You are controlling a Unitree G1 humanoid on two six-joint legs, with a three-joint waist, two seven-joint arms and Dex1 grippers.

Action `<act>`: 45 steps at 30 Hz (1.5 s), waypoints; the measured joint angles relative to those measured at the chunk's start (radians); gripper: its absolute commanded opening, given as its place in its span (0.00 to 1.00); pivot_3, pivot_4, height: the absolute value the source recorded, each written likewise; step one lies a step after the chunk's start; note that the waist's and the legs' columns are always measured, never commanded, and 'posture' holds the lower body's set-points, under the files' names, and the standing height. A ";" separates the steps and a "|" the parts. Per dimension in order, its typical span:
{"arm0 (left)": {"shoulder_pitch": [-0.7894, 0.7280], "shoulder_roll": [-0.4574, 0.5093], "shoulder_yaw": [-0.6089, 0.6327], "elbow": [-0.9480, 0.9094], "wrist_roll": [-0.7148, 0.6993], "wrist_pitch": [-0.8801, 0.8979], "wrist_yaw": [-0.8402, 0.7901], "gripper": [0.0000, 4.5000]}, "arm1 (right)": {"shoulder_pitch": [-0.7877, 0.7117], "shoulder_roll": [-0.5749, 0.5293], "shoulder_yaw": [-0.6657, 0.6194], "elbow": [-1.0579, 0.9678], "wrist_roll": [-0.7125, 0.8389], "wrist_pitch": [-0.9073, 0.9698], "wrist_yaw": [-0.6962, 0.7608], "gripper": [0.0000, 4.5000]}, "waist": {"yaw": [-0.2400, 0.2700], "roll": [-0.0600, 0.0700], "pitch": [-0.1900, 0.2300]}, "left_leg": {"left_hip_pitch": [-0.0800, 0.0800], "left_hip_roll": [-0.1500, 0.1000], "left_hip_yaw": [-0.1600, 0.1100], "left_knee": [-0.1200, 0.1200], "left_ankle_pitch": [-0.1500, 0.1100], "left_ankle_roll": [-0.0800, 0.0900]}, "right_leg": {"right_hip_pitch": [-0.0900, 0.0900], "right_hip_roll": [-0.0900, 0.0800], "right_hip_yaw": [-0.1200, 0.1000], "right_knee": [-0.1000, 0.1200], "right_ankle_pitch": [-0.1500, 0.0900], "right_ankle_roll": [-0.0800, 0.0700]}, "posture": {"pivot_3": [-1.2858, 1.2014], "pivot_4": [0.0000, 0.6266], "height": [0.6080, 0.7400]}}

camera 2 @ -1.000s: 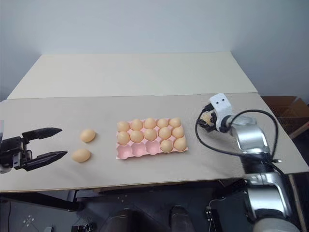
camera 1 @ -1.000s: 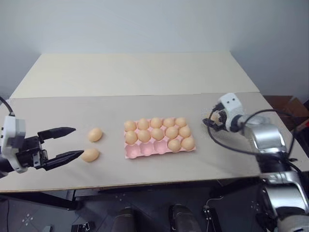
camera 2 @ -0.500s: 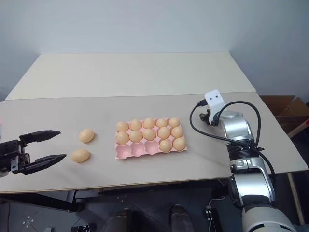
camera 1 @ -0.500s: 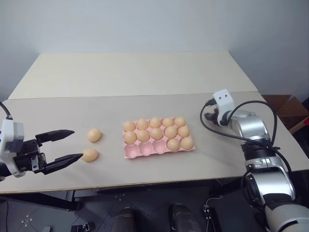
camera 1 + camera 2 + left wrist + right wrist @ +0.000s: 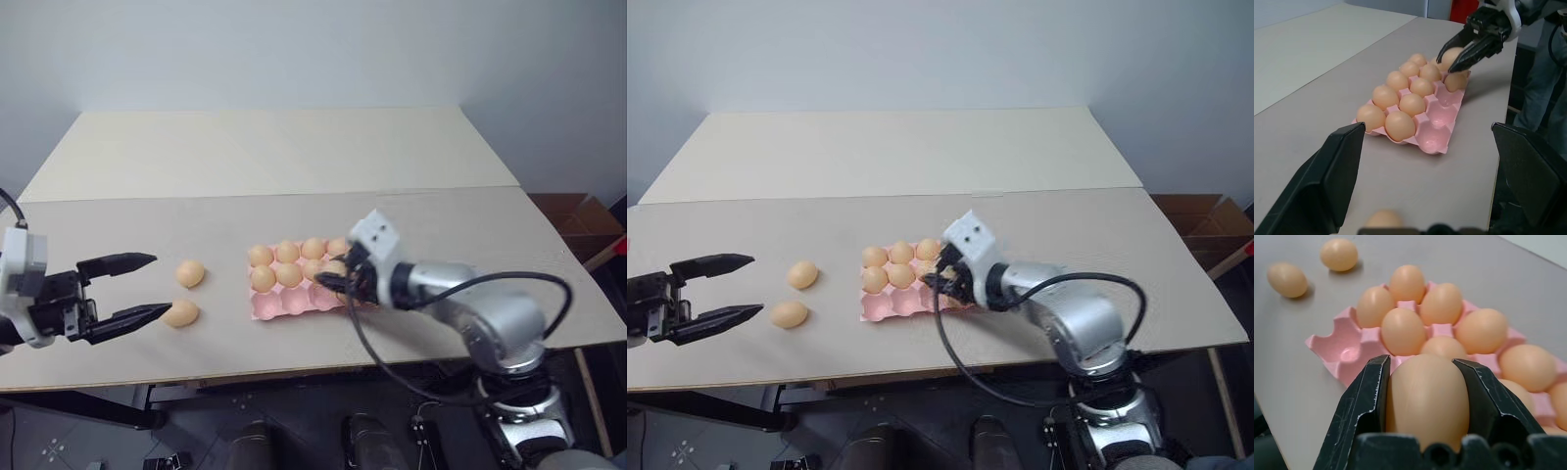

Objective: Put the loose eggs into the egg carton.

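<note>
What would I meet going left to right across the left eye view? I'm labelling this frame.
Left gripper → two loose eggs on the table → pink egg carton → right gripper, holding an egg over the carton.

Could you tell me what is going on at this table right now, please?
The robot is loading loose eggs into a pink egg carton. Its right gripper is shut on an egg and holds it just above the carton, whose near row has empty cups. Two more loose eggs lie on the table to the carton's left. The left gripper is open, hovering beside them, holding nothing.
</note>
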 measured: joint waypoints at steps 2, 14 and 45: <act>-0.004 0.000 -0.009 0.006 0.000 0.000 -0.004 1.00 | 0.000 0.003 0.036 0.017 -0.016 -0.018 -0.016 0.48 | 0.001 0.000 0.000 | -0.001 0.000 0.000 0.000 0.000 0.000 | 0.000 0.000 0.000 -0.001 0.000 0.000 | 0.52 0.24 1.00; 0.009 0.006 -0.007 0.012 0.002 0.000 -0.018 1.00 | -0.009 -0.039 0.020 0.024 0.014 -0.043 0.005 0.99 | 0.002 0.000 0.000 | -0.002 0.000 0.000 0.000 0.000 0.000 | -0.001 0.000 0.000 -0.001 0.000 0.000 | 0.52 0.24 1.00; 0.062 -0.097 -0.208 0.054 0.301 -0.086 0.232 1.00 | 0.418 -0.569 -0.531 0.203 0.126 -0.712 0.594 0.99 | 0.020 -0.001 0.000 | 0.006 0.000 0.001 -0.001 -0.001 0.000 | 0.007 -0.001 0.002 -0.003 -0.006 -0.006 | 0.52 0.24 1.00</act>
